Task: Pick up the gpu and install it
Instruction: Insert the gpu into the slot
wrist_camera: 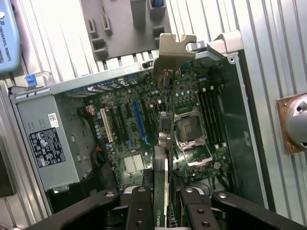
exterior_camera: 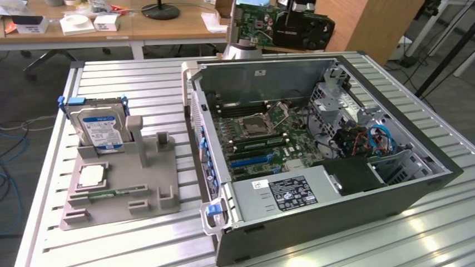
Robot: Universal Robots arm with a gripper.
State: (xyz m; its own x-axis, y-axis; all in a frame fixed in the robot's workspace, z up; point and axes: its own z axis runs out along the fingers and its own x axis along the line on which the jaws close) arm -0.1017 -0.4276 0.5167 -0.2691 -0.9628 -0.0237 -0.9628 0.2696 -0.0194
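Wrist view, fingers (wrist_camera: 140, 211) aimed straight down over the open computer case (wrist_camera: 242, 120), clamped on the edge-on gpu (wrist_camera: 165, 143)

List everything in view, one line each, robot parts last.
computer case: one, dark grey, open, on the table.
motherboard: one, green, inside the case.
gpu: one, green board with black cooler, held above the case.
fixture: one, grey, on the table at the exterior view's left of the case.
hard drive: one, blue-white label, upright in the fixture.
processor chip: one, silver, flat in the fixture.
memory stick: one, green, lying in the fixture.
table: one, silver, slatted, under case and fixture.
gripper: one, black, jaws shut on the gpu.
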